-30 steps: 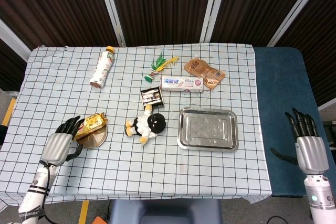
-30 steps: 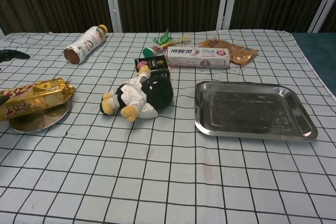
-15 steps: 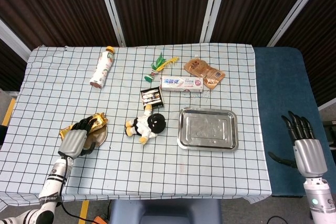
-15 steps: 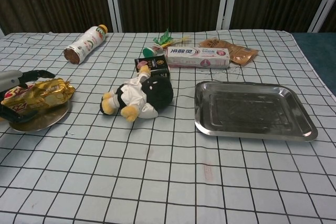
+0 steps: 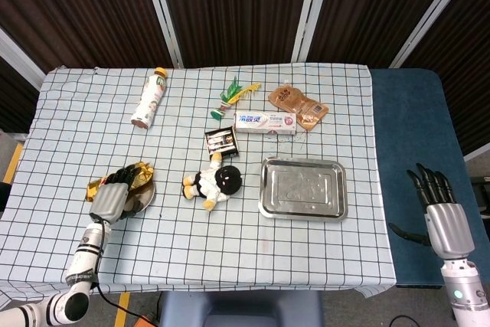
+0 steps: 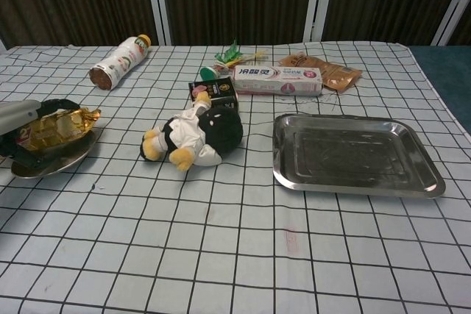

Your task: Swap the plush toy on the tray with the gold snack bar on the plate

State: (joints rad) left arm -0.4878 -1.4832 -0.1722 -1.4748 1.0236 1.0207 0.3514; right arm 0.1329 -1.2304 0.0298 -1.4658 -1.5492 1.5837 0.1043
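Gripping the gold snack bar (image 5: 121, 179), the left hand (image 5: 112, 194) has its dark fingers curled over the wrapper right above the plate (image 5: 147, 197); whether the bar is lifted or resting on the plate I cannot tell. Right hand (image 5: 439, 208) is off the table over the blue surface at the far right, fingers spread, holding nothing. Plush toy (image 5: 213, 183) lies on its side on the checked cloth between plate and tray (image 5: 302, 188), touching neither, and the tray is empty (so the toy is already off it). Judgement on handling: the bar looks light, and its foil wrapper is crinkly and probably slippery, so take it across the middle with fingers wrapped round, not by the twisted ends. The toy looks soft and squashy; grab the body, not a limb. Head view shows both hands and the whole layout. Chest view loses the right hand entirely and shows only the left hand's edge at the frame border, but gives a lower angle on the fingers over the wrapper and the tray's raised rim.
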